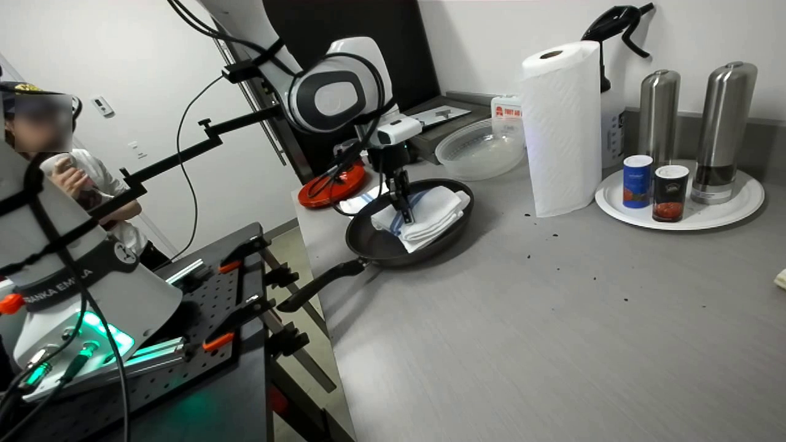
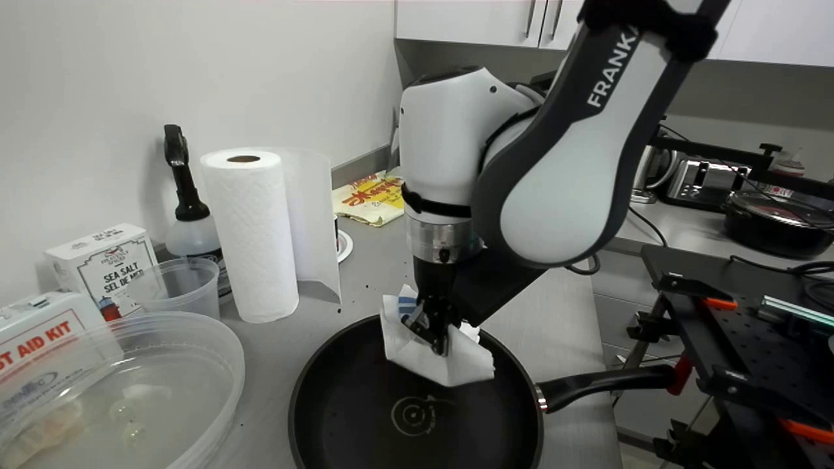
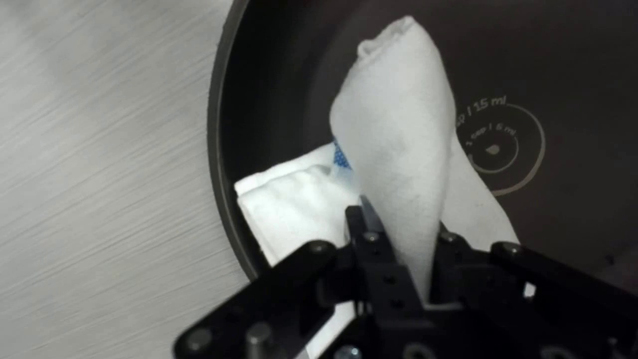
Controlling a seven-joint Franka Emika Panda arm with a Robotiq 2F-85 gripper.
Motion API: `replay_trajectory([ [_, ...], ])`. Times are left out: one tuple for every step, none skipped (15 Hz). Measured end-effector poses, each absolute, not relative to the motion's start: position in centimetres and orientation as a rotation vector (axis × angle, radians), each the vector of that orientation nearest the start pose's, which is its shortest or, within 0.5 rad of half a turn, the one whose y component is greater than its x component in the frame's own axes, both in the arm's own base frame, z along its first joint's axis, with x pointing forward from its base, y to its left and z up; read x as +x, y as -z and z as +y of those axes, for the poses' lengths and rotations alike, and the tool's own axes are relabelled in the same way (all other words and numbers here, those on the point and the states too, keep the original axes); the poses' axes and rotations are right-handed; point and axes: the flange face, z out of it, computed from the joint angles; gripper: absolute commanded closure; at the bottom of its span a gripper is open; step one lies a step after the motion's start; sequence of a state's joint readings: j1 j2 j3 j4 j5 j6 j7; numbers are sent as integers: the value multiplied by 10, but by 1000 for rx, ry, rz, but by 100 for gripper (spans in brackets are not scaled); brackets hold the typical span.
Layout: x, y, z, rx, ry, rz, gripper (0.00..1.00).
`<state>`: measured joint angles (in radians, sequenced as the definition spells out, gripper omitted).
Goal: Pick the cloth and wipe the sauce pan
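Observation:
The cloth, white with blue stripes, is folded and rumpled inside the black sauce pan. The cloth shows in both exterior views (image 1: 430, 228) (image 2: 466, 365) and in the wrist view (image 3: 398, 114). The sauce pan (image 1: 374, 242) stands on the grey counter with its long black handle over the edge; its bare inside (image 2: 365, 417) shows printed rings. My gripper (image 1: 405, 212) points down into the pan. In the wrist view its fingers (image 3: 403, 229) are shut on a raised fold of the cloth. The rest of the cloth spreads beside the fingers, near the pan wall (image 3: 224, 124).
A red dish-like item (image 1: 334, 187) and another piece of striped white cloth (image 1: 359, 201) lie behind the pan. A clear plastic bowl (image 2: 221, 391) and a paper towel roll (image 2: 251, 241) stand near the pan. A plate (image 1: 743, 202) holds shakers and mills. Dark crumbs dot the counter.

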<state>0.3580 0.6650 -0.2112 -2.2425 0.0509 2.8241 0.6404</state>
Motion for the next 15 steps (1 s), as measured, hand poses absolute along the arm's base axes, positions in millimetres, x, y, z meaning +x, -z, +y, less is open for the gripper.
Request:
replay_trajectory([
  [507,-70,62,-3187,13,818,96],
  [506,-69,63,-3198,52,825,96],
  [505,-68,63,-3209,92,834,96],
  [504,-67,63,-3218,130,843,96],
  [503,-66,64,-3228,165,851,96],
  [501,-64,64,-3238,191,860,96],
  [500,-61,65,-3248,219,868,96],
  [500,-58,65,-3257,249,881,96],
  [498,-54,64,-3268,277,894,96],
  [497,-50,63,-3278,300,908,96],
  [495,-45,63,-3286,321,921,96],
  [494,-41,62,-3294,342,934,96],
  [492,-37,61,-3301,364,945,96],
  [491,-33,61,-3306,383,957,96],
  [490,-30,61,-3312,399,963,96],
])
